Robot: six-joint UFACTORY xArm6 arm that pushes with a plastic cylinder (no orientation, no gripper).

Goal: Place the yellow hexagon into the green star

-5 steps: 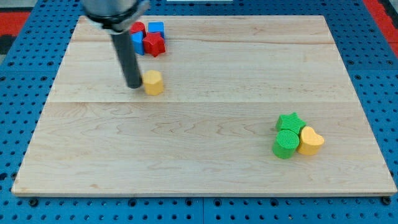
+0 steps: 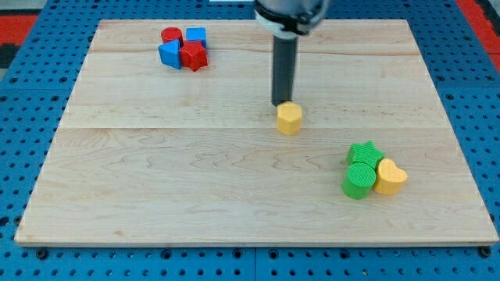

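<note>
The yellow hexagon [image 2: 289, 119] lies near the middle of the wooden board, a little right of centre. My tip [image 2: 280, 104] stands just above and left of it, touching its upper-left edge. The green star [image 2: 364, 152] lies at the lower right, some way down and right of the hexagon. A green cylinder [image 2: 358, 180] sits against the star's lower side and a yellow heart [image 2: 390, 176] against its right.
At the top left sits a tight cluster: a red cylinder [image 2: 171, 36], a blue cube [image 2: 196, 36], a blue triangle [image 2: 169, 55] and a red star [image 2: 194, 55]. The board [image 2: 234, 195] lies on a blue pegboard.
My tip and the yellow hexagon have moved well to the right and slightly down, toward the green star. The other blocks have not moved.
</note>
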